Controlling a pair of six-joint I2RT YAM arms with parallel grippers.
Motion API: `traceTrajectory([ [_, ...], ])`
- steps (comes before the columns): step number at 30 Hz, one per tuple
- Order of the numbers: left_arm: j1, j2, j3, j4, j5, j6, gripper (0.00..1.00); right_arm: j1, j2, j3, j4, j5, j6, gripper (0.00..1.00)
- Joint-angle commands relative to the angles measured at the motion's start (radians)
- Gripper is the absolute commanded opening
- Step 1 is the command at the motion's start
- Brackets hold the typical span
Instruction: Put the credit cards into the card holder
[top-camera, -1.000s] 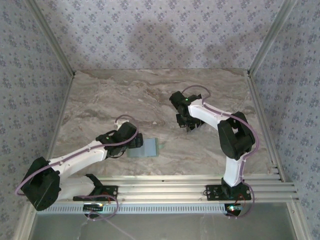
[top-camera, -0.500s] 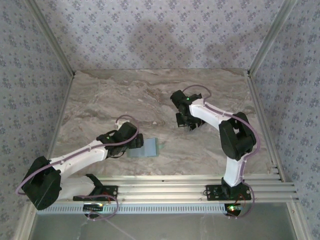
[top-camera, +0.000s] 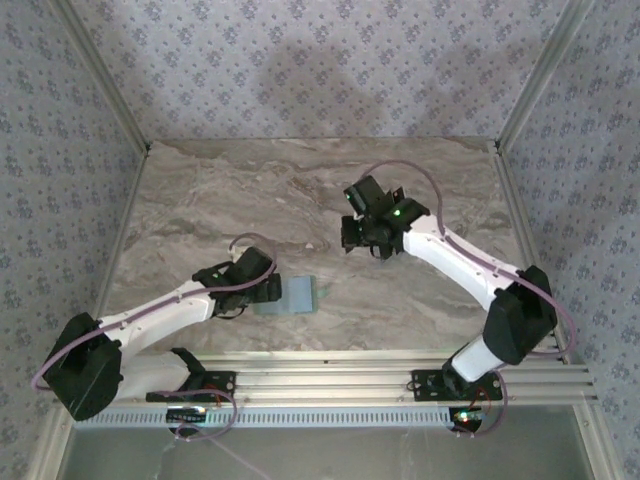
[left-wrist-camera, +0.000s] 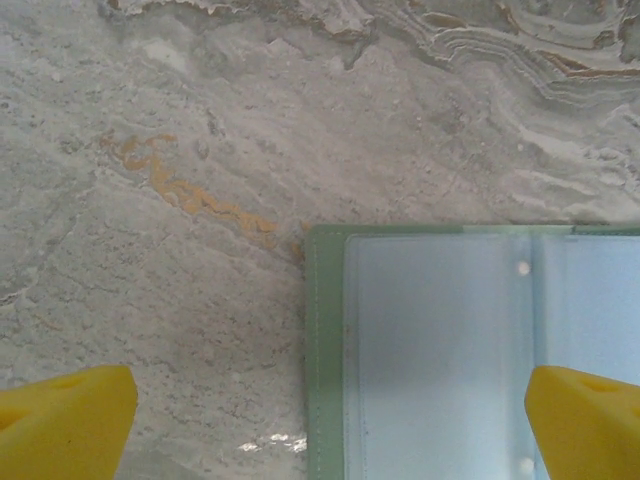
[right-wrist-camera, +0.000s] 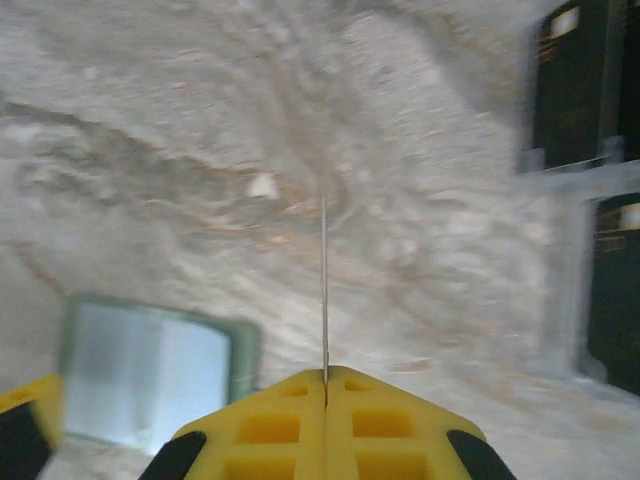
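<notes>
The pale green card holder (top-camera: 298, 295) lies open on the marble, its clear inner sleeve (left-wrist-camera: 450, 350) facing up. My left gripper (left-wrist-camera: 328, 420) hangs open just over its left edge, with one yellow finger (left-wrist-camera: 70, 425) over bare marble and the other (left-wrist-camera: 590, 420) over the sleeve. It sits at the holder's left side in the top view (top-camera: 272, 290). My right gripper (right-wrist-camera: 325, 372) is shut on a credit card (right-wrist-camera: 325, 280), seen edge-on as a thin line sticking out past the tips. It hovers above the table (top-camera: 352, 238), up and to the right of the card holder (right-wrist-camera: 150, 370).
Bare marble tabletop (top-camera: 220, 200) lies between and behind the arms. Aluminium rails (top-camera: 400, 365) run along the near edge, and patterned walls close in the back and sides. Blurred dark shapes (right-wrist-camera: 575, 85) stand at the right edge of the right wrist view.
The right arm has stretched out, its elbow swinging right, and the wrist has turned toward the card holder with the card pinched. The left arm has stayed put.
</notes>
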Motion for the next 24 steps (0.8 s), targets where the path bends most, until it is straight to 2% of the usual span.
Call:
traceTrajectory([
  [1, 0.005, -0.014, -0.023, -0.054, -0.043, -0.025, 1.00, 0.066, -0.026, -0.098, 0.184, -0.090, 0.143, 0.00],
  [6, 0.004, -0.028, -0.045, -0.074, -0.075, -0.070, 1.00, 0.178, 0.006, -0.162, 0.335, -0.077, 0.238, 0.00],
  [13, 0.005, -0.040, -0.054, -0.081, -0.100, -0.103, 1.00, 0.299, 0.121, -0.143, 0.397, -0.008, 0.317, 0.00],
  [24, 0.004, -0.042, -0.049, -0.073, -0.106, -0.107, 1.00, 0.374, 0.214, -0.139, 0.392, 0.083, 0.382, 0.00],
])
